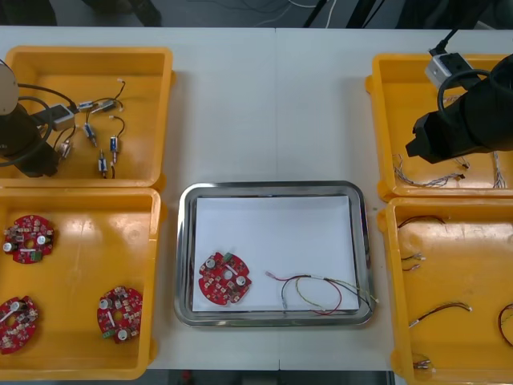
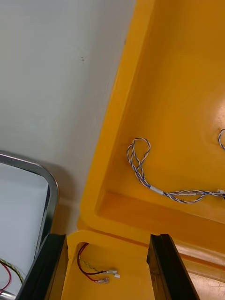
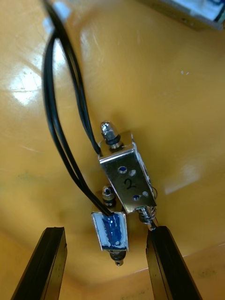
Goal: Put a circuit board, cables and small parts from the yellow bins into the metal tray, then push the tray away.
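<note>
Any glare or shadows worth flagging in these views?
Front view: glare patches on the near left yellow bin and the rim of the metal tray. Left wrist view: hot spots on the far left bin, sheen on the small metal part. Right wrist view: the tray rim shadows the table.

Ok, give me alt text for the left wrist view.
The left pincer, open, hangs close over two small metal parts lying on the floor of a yellow bin. Two black cables run from the parts across the bin floor.
</note>
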You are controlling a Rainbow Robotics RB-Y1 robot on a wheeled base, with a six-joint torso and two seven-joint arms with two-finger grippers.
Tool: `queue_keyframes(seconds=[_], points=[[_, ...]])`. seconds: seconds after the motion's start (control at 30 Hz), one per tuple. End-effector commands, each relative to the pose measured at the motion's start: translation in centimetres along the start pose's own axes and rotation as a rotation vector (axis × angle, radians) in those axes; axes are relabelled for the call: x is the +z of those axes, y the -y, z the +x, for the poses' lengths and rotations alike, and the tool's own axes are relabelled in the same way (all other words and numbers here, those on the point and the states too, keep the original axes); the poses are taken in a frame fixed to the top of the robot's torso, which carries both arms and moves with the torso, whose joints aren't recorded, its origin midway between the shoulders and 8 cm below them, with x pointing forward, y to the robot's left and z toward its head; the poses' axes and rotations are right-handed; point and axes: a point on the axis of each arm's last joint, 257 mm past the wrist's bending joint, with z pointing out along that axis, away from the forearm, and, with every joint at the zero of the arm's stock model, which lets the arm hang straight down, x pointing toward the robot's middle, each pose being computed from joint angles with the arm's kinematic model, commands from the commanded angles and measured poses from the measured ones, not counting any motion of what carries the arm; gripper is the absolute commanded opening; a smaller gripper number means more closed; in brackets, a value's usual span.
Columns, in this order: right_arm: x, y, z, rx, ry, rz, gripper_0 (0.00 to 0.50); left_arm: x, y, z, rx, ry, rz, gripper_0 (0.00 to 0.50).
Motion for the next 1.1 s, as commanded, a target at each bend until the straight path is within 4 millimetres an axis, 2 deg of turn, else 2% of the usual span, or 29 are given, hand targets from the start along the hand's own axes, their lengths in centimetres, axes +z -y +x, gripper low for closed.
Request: queue_keyframes(seconds=[0.03,0.13,0.2,0.23,0.27,0.3,0.33,0.37,0.43,0.9,1.1], points=[[-1.5,2.4,-2.1,0.09,0.043,0.028,0.5,-1.4,-0.8,-2.6,0.023,0.04,-0.03,0.5],[-1.8,3.5,-2.7,0.123,0.05,0.038,0.5,-1.4,-0.8,-2.6,0.023,0.04,-0.028,0.489],[-1.8,4.0,-3.1,0.142,0.05,0.044,0.5,-1.4,-0.7,-2.5,0.023,0.039,-0.027,0.444],[-1.8,4.4,-3.2,0.157,0.048,0.047,0.5,-1.4,-0.7,-2.6,0.024,0.038,-0.027,0.394],[-1.8,4.8,-3.4,0.173,0.045,0.046,0.5,-1.4,-0.7,-2.5,0.024,0.038,-0.027,0.313],[-1.9,5.0,-3.6,0.182,0.046,0.045,0.5,-1.4,-0.8,-2.5,0.023,0.038,-0.028,0.264],[-1.8,5.2,-3.9,0.2,0.043,0.037,0.5,-1.4,-0.7,-2.6,0.025,0.037,-0.027,0.15],[-1.8,5.6,-4.0,0.219,0.039,0.035,0.5,-1.4,-0.7,-2.6,0.025,0.037,-0.027,0.067],[-1.8,6.2,-4.3,0.244,0.035,0.031,0.5,-1.4,-0.7,-2.6,0.024,0.038,-0.027,0.0],[-0.7,9.3,-4.7,0.405,-0.038,0.034,0.5,-1.4,-0.5,-2.5,0.021,0.039,-0.016,0.0],[0.0,10.5,-4.3,0.458,-0.073,0.057,0.5,-2.2,-1.0,-2.8,-0.018,0.07,-0.006,0.0]])
